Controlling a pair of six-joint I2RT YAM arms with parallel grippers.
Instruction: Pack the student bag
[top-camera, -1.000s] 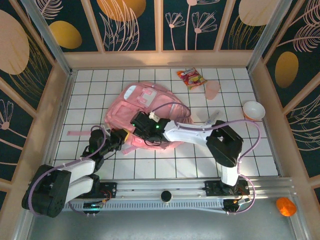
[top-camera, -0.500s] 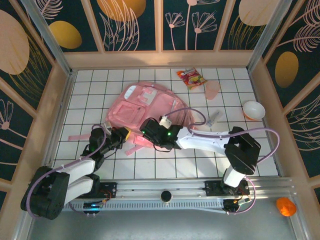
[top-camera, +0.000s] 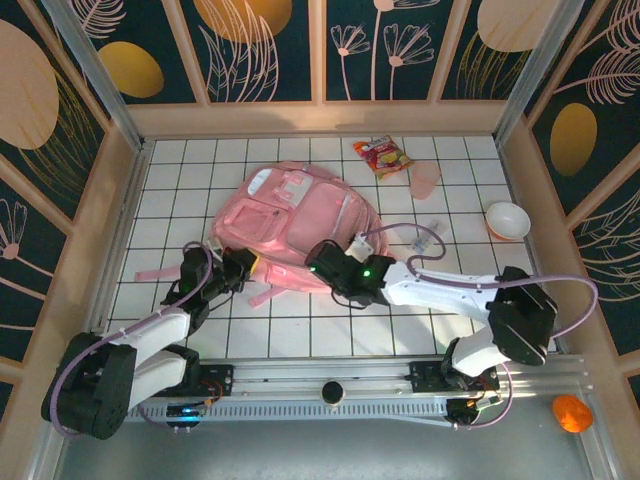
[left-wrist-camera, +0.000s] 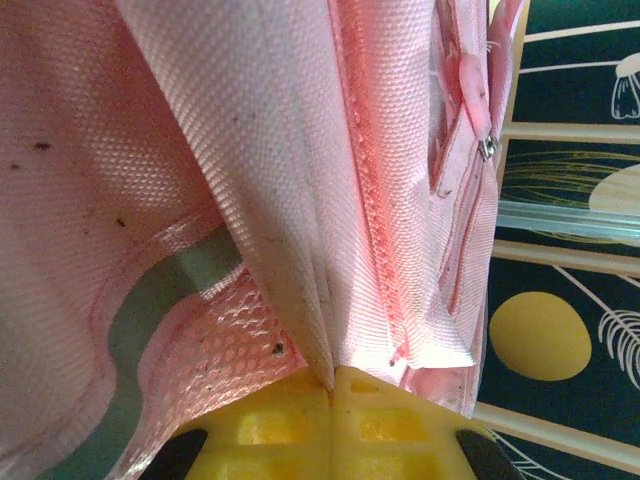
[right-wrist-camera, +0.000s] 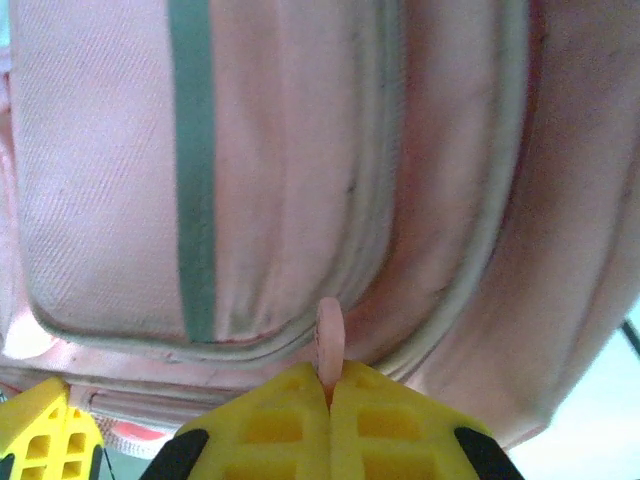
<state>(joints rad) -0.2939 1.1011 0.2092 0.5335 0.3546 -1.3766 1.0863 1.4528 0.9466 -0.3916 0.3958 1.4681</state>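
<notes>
The student bag (top-camera: 300, 220), a big pink backpack, lies flat in the middle of the tiled table. My left gripper (top-camera: 250, 266) is at its near-left edge, shut on a fold of the bag's fabric (left-wrist-camera: 300, 300) beside a zipper seam. My right gripper (top-camera: 318, 264) is at the bag's near edge, shut on a small pink zipper pull (right-wrist-camera: 329, 335) that stands up between its yellow fingers (right-wrist-camera: 390, 420). In the right wrist view the bag's pocket with a green stripe (right-wrist-camera: 192, 180) is close ahead, and a yellow finger of the left gripper (right-wrist-camera: 35, 425) shows at the lower left.
A snack packet (top-camera: 382, 155) and a pink cup (top-camera: 426, 178) lie at the back right. A white bowl (top-camera: 507, 220) sits by the right wall, a small clear item (top-camera: 428, 238) right of the bag. A loose pink strap (top-camera: 155, 268) trails left.
My right gripper has moved right along the bag's rim, still shut on the zipper pull. The left gripper has kept its grip in nearly the same spot.
</notes>
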